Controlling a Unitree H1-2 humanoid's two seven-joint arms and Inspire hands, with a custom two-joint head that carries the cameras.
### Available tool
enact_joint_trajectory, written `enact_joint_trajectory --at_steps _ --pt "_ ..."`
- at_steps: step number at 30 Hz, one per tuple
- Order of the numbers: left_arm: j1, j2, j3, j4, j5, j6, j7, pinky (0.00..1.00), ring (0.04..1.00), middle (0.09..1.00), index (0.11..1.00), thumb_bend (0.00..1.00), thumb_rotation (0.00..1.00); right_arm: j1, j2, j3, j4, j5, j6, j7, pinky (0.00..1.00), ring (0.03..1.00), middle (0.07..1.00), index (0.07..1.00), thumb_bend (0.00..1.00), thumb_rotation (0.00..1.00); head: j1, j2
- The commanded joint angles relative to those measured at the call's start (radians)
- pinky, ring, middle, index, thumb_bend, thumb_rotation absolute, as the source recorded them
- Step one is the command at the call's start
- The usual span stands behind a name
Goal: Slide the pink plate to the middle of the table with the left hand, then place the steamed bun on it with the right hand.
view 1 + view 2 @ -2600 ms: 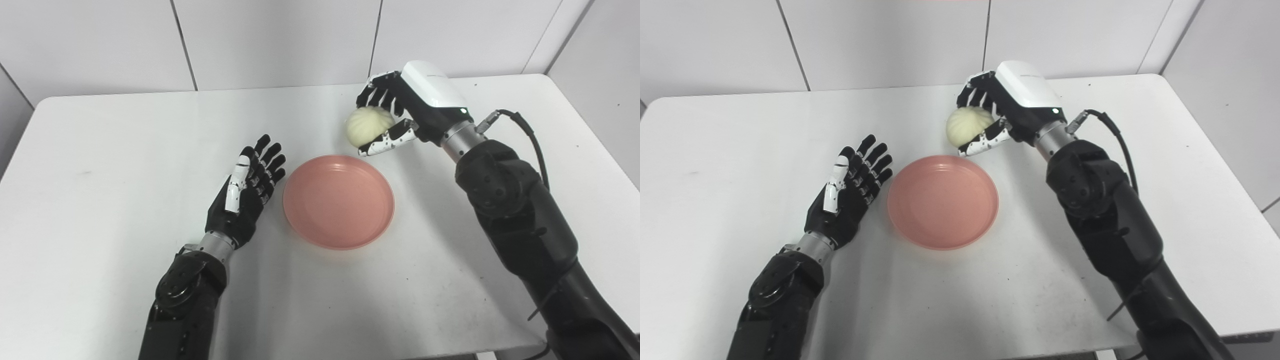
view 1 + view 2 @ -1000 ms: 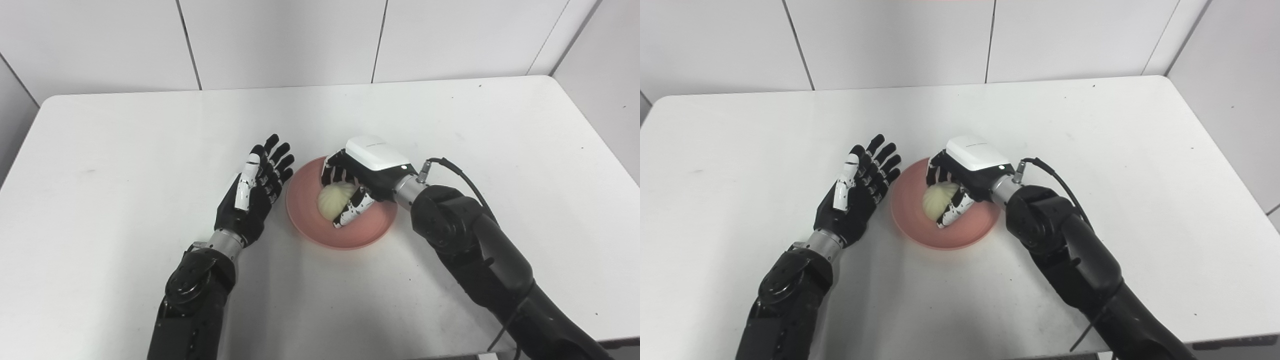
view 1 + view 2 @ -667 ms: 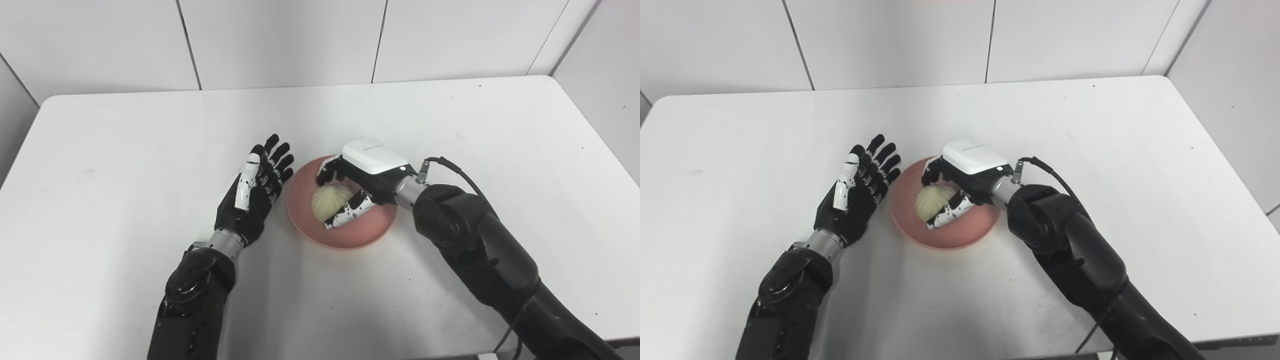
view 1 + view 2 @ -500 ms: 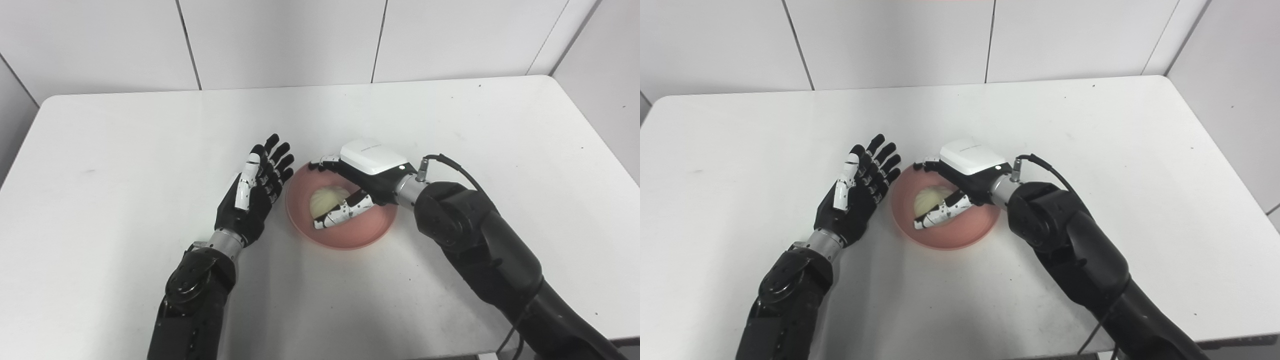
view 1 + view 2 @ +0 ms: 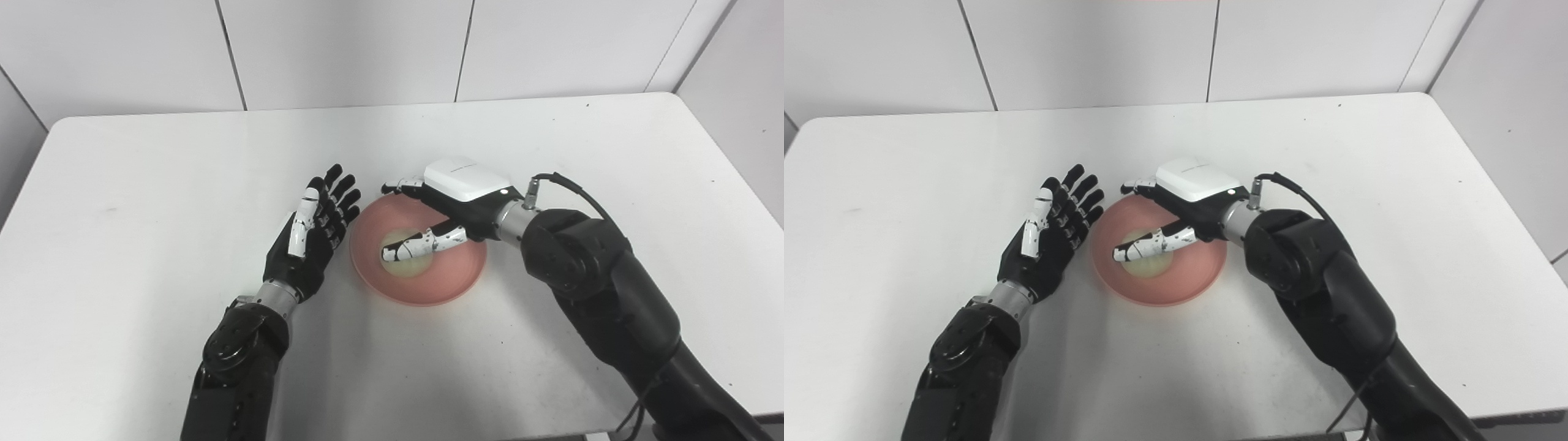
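Steamed bun [image 5: 407,262] sits in the pink plate [image 5: 456,278], roughly at plate centre, w/ the plate near the middle of the white surface [image 5: 153,171]. Right hand [image 5: 450,211] hangs over the plate, fingers spread wide & flat, thumb stretched across above the bun, nothing gripped; can't tell if the thumb touches the bun. Left hand [image 5: 309,236] lies just beside the plate's left rim, fingers apart & straight, empty; whether fingertips touch the rim isn't clear.

Handling, by look: bun is prob. light, soft & squashy, skin slightly tacky rather than slick, so it dents under pressure and may cling to a finger on lift-off. If it needs re-taking, cup it low around the sides w/ fingers opposite thumb, gentle squeeze, not a pinch on the pleated top. Plate seems stiff, light plastic w/ a raised rim, likely slides easily on the smooth surface; push it at the rim edge w/ flat fingers, low, so it doesn't tip.

Judged from the layout, both steps look done; only retreat of the right hand remains.
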Motion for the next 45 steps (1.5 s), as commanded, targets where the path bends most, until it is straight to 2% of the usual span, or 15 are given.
enact_joint_trajectory --at_steps 1,3,5,7,11,15,20,23,27,28,29,33,36,40,45 --pt "0.019 0.007 -0.004 0.022 0.006 0.063 0.003 1.0 0.992 0.994 1.0 0.48 1.0 -0.039 0.013 -0.047 -0.044 0.027 0.019 -0.046 0.75 0.819 0.842 0.857 0.76 0.91 0.001 -0.001" --pt "0.019 0.009 -0.003 0.021 0.005 0.059 0.001 1.0 0.996 0.996 1.0 0.48 1.0 -0.022 0.036 -0.097 -0.046 0.071 0.016 -0.094 0.71 0.802 0.834 0.852 0.74 0.9 0.0 -0.003" --pt "0.02 0.009 0.0 0.02 0.007 0.055 0.005 1.0 0.996 0.992 1.0 0.48 1.0 -0.003 0.066 -0.158 -0.033 0.138 0.033 -0.137 0.7 0.811 0.868 0.905 0.75 0.97 -0.003 -0.004" --pt "0.022 0.01 0.002 0.017 0.011 0.05 0.009 1.0 0.994 0.988 1.0 0.49 1.0 0.012 0.09 -0.209 -0.014 0.198 0.071 -0.154 0.78 0.887 0.939 0.973 0.8 1.0 -0.005 -0.006" --pt "0.03 0.016 -0.002 0.006 0.036 0.043 0.023 1.0 0.992 0.985 0.993 0.5 1.0 0.055 0.125 -0.285 0.012 0.294 0.156 -0.185 0.9 0.987 0.996 0.999 0.81 1.0 -0.003 -0.006" --pt "0.042 0.02 0.001 -0.009 0.053 0.03 0.029 1.0 0.989 0.986 0.994 0.5 1.0 0.101 0.201 -0.375 0.065 0.422 0.169 -0.253 0.99 1.0 1.0 1.0 0.81 1.0 -0.006 -0.01" --pt "0.062 0.023 0.013 -0.031 0.063 0.02 0.031 1.0 0.994 0.997 1.0 0.5 1.0 0.131 0.27 -0.445 0.133 0.566 0.17 -0.351 1.0 1.0 1.0 1.0 0.84 1.0 -0.01 -0.017" --pt "0.076 0.024 0.02 -0.05 0.066 0.023 0.036 1.0 1.0 1.0 1.0 0.48 1.0 0.153 0.303 -0.468 0.165 0.616 0.14 -0.435 1.0 1.0 1.0 1.0 0.79 1.0 -0.013 -0.02" --pt "0.091 0.028 0.025 -0.063 0.073 0.013 0.04 1.0 1.0 1.0 1.0 0.47 1.0 0.187 0.336 -0.48 0.182 0.654 0.09 -0.539 1.0 1.0 1.0 1.0 0.64 1.0 -0.016 -0.025" --pt "0.097 0.03 0.027 -0.065 0.074 0.007 0.04 1.0 1.0 1.0 1.0 0.47 1.0 0.198 0.35 -0.488 0.192 0.669 0.055 -0.574 1.0 1.0 1.0 1.0 0.64 1.0 -0.015 -0.027" --pt "0.1 0.032 0.028 -0.065 0.074 0.003 0.039 1.0 1.0 1.0 1.0 0.48 1.0 0.206 0.359 -0.491 0.199 0.681 0.031 -0.6 1.0 1.0 1.0 1.0 0.55 1.0 -0.015 -0.028" --pt "0.116 0.037 0.031 -0.062 0.08 -0.033 0.042 1.0 1.0 1.0 1.0 0.5 1.0 0.242 0.384 -0.501 0.275 0.748 -0.151 -0.679 1.0 1.0 1.0 1.0 0.36 1.0 -0.004 -0.039" --pt "0.126 0.038 0.031 -0.053 0.088 -0.057 0.047 1.0 1.0 1.0 1.0 0.49 1.0 0.27 0.397 -0.492 0.301 0.774 -0.22 -0.718 1.0 1.0 1.0 1.0 0.29 1.0 0.002 -0.046" --pt "0.143 0.041 0.031 -0.048 0.099 -0.083 0.054 1.0 1.0 1.0 1.0 0.49 1.0 0.306 0.41 -0.479 0.322 0.821 -0.278 -0.741 1.0 1.0 1.0 1.0 0.26 1.0 0.006 -0.057" --pt "0.162 0.052 0.034 -0.035 0.095 -0.128 0.044 1.0 1.0 1.0 1.0 0.47 1.0 0.35 0.414 -0.448 0.328 0.842 -0.286 -0.751 1.0 1.0 1.0 1.0 0.26 1.0 0.0 -0.068"
